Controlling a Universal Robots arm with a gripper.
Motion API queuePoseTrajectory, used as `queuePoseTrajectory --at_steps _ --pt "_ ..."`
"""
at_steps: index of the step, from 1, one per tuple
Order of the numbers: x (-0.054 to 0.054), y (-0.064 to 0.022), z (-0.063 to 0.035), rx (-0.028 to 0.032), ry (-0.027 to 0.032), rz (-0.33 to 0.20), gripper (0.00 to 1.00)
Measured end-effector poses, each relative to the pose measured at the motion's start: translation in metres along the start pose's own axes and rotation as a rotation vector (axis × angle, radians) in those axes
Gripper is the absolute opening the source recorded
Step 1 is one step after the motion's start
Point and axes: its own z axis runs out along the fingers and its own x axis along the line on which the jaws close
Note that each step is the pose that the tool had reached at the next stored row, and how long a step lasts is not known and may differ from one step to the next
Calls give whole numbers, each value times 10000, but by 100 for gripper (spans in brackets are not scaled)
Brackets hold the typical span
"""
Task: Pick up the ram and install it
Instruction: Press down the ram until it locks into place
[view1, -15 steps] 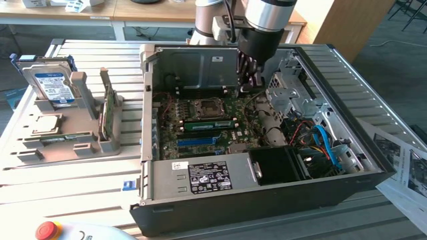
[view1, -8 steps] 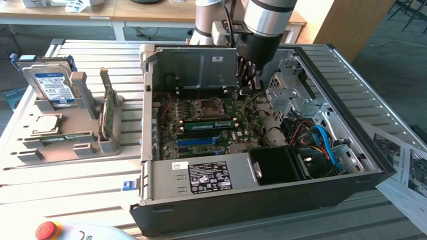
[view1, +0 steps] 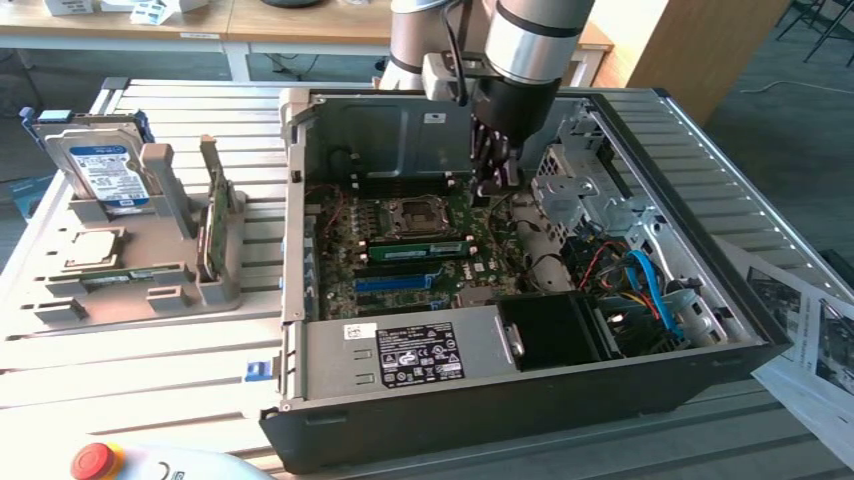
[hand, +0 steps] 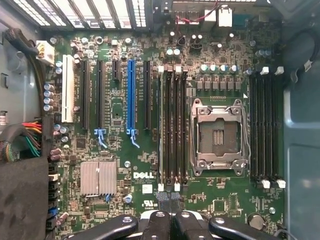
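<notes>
In the exterior view, your claw, pinched together on nothing, hangs just beyond the ram. The ram is a thin green stick with dark chips, seated on edge in the motherboard, its long axis running left to right. In the wrist view, you see it edge-on as a pale narrow line, one end near the claw.
</notes>
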Motion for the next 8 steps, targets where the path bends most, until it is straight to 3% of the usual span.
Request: queuePoseTrajectory --at_steps 8 --pt "3 -3 97 -1 0 0 11"
